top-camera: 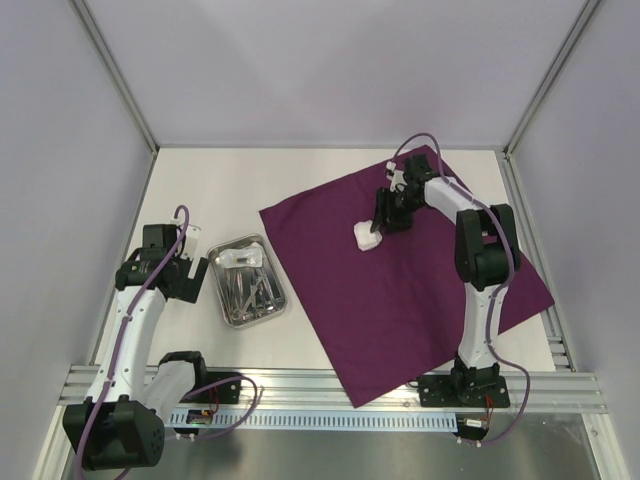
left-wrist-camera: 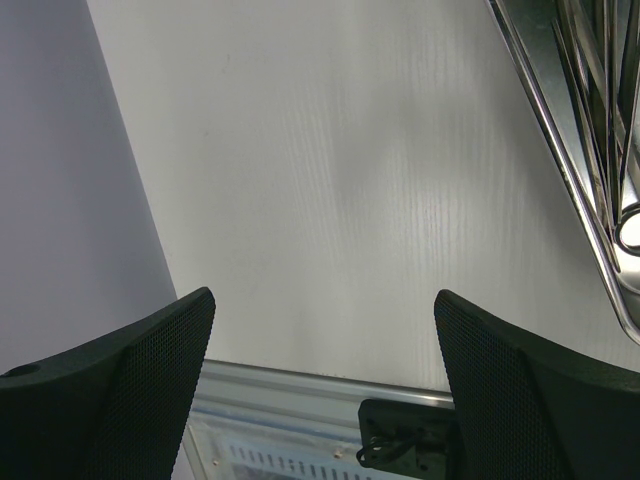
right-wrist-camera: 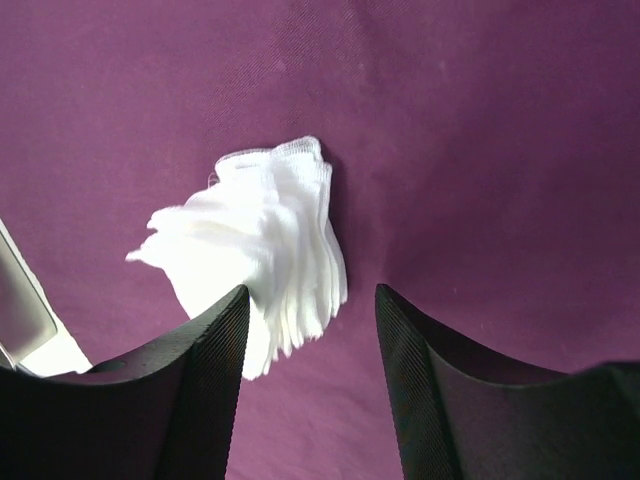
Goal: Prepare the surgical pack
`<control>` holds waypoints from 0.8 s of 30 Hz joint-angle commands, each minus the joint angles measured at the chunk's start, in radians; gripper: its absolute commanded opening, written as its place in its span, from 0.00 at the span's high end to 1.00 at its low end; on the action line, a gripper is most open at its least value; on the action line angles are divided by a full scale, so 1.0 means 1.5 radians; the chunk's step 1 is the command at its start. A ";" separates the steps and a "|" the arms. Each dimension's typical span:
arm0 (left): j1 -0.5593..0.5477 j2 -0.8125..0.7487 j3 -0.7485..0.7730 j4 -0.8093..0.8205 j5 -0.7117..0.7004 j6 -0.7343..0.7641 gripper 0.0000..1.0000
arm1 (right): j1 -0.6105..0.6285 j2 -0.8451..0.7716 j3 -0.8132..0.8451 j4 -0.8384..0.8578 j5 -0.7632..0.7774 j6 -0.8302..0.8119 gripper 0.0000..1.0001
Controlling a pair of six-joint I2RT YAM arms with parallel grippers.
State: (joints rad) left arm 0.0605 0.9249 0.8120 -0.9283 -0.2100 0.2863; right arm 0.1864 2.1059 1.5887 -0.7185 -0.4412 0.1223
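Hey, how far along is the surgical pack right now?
Done: the purple cloth lies spread flat on the table. In hand: the white gauze stack sits on the cloth, with the right gripper open right by it. Left: the steel tray with its instruments is off the cloth, the left gripper open beside it, and nothing is wrapped yet.

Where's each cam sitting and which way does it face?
Top external: above and behind the bases, looking down; left arm, right arm, purple cloth, steel tray.
Left wrist: faces down past open left gripper at table, tray's edge.
Right wrist: faces down past open right gripper at gauze pads on cloth.
Shared: top and right wrist both show gauze.
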 commanded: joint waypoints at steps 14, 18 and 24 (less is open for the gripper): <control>-0.001 -0.004 0.003 -0.002 0.002 0.012 0.00 | 0.004 0.019 -0.034 0.084 -0.101 0.036 0.76; -0.001 -0.006 0.003 -0.003 0.003 0.012 0.00 | 0.003 0.001 -0.042 0.096 -0.123 0.048 0.89; -0.001 -0.011 0.003 -0.003 0.003 0.012 0.00 | 0.004 -0.047 -0.058 0.120 -0.137 0.082 1.00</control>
State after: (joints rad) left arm 0.0605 0.9245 0.8120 -0.9310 -0.2104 0.2863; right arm 0.1867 2.1239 1.5150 -0.5880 -0.6071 0.2031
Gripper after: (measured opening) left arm 0.997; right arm 0.029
